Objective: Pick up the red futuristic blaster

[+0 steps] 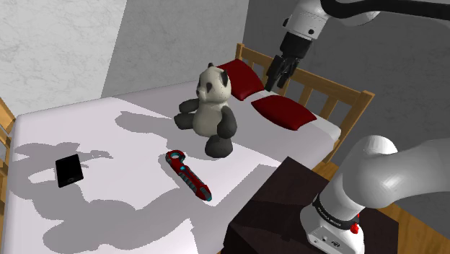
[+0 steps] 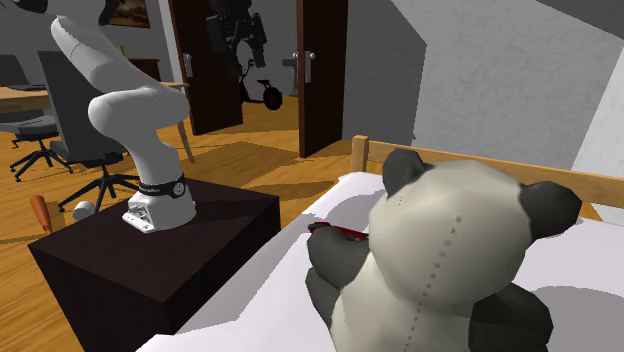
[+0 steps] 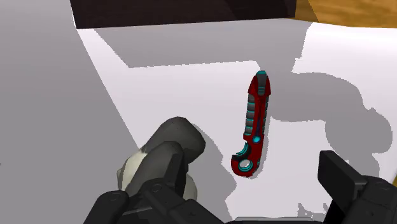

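The black gripper [image 1: 278,78] hangs high above a white-sheeted bed [image 1: 108,130], its fingers spread apart and clasping nothing. The red blaster [image 1: 189,174], long and slim with teal accents and a rounded end, lies flat on the sheet near the feet of a seated plush panda [image 1: 210,108]. Two red pillows [image 1: 283,112] rest by the slatted wooden headboard [image 1: 339,90]. A flat black slab [image 1: 69,170] lies well apart, toward the shoulder view's left.

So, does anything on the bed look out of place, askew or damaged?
Nothing stands out. The red blaster lies flat and whole on the white sheet, the panda plush sits upright, and one red pillow leans against the headboard while the other lies nearly flat.
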